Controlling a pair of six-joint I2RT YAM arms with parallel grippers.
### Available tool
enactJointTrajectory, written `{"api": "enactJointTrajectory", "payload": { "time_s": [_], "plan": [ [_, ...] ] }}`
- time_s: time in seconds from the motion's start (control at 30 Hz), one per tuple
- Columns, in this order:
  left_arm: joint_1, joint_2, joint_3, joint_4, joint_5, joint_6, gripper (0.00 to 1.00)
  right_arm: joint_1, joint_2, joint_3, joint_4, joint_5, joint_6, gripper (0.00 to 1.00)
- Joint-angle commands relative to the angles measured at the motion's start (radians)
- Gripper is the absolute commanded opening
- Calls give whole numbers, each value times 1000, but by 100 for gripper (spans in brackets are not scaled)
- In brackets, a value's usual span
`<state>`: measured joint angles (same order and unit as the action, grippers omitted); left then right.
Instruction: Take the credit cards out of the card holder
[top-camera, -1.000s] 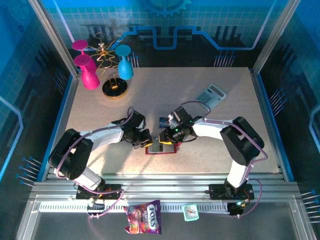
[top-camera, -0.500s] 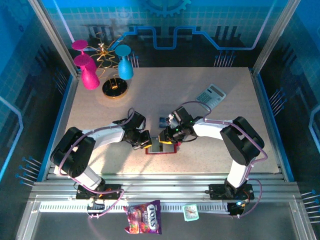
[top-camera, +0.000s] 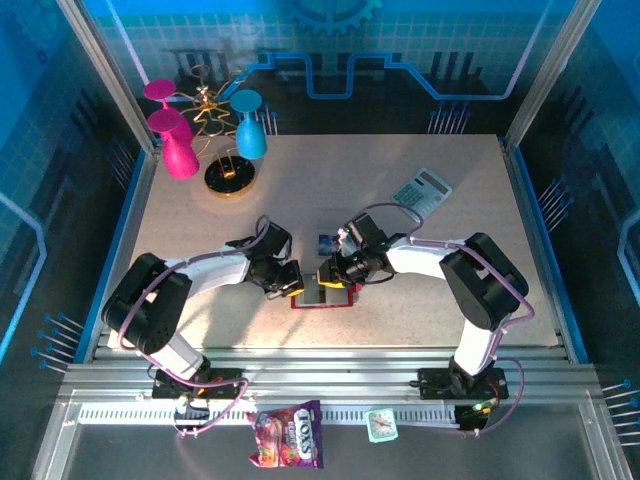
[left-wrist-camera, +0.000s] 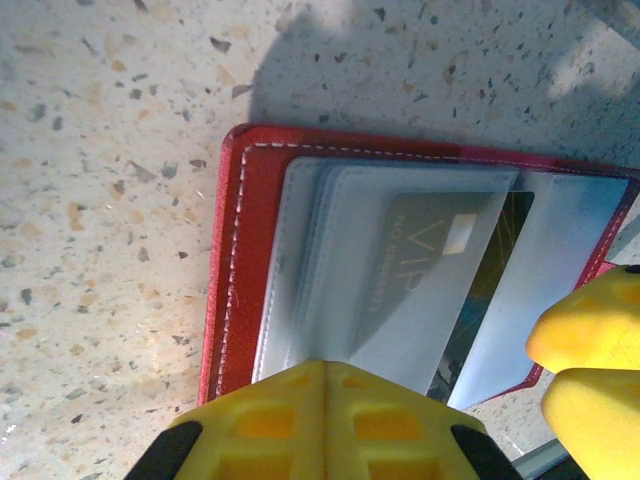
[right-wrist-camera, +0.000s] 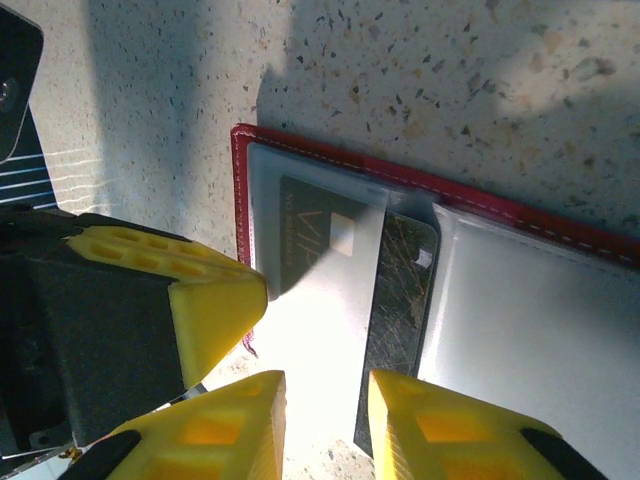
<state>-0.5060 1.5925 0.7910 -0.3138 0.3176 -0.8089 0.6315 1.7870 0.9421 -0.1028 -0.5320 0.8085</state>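
1. Candy bag (top-camera: 287, 435) and small teal packet (top-camera: 380, 425): on the metal rail in front of the table's near edge, between the two arm bases.

2. Card holder (top-camera: 335, 298): red, lying open and flat on the table (top-camera: 450, 300), near the middle of the near edge. Grey-clear pockets face up. Both grippers sit at its far edge in the top view.

3. Left gripper (top-camera: 292, 284): at the holder's left end. In the left wrist view its yellow jaws are pressed together (left-wrist-camera: 325, 410) over the edge of the clear pockets of the holder (left-wrist-camera: 235, 260). Whether a sleeve is pinched between them cannot be told.

4. Right gripper (top-camera: 332, 274): just beside the left one, over the holder's middle. In the right wrist view the jaws stand partly apart (right-wrist-camera: 325, 420), with the edge of a clear sleeve at the gap. Nothing is visibly clamped. A left finger (right-wrist-camera: 215, 300) touches the holder's (right-wrist-camera: 340, 160) red border.

5. VIP card (left-wrist-camera: 420, 270): in a clear sleeve, just ahead of the left jaws.

6. Scratched dark card (right-wrist-camera: 400, 300): beside the VIP card, its edge next to the right jaws.

7. Blue card (top-camera: 327, 242): flat on the table, just beyond the holder.

8. Grey calculator (top-camera: 422, 188): right of centre, towards the far edge.

9. Two pink glasses (top-camera: 175, 140), one teal glass (top-camera: 248, 125) and a gold stand (top-camera: 230, 175): at the far left corner.
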Motion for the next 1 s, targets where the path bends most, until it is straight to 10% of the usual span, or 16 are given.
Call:
{"api": "enactJointTrajectory", "payload": {
  "time_s": [0.0,0.97],
  "plan": [
    [-4,0,42,-40,-3,11,7,-13,19,-18,14,-22,9,29],
    [-24,68,51,-57,-18,25,6,-26,55,-35,53,-46,21,28]
  ]
}}
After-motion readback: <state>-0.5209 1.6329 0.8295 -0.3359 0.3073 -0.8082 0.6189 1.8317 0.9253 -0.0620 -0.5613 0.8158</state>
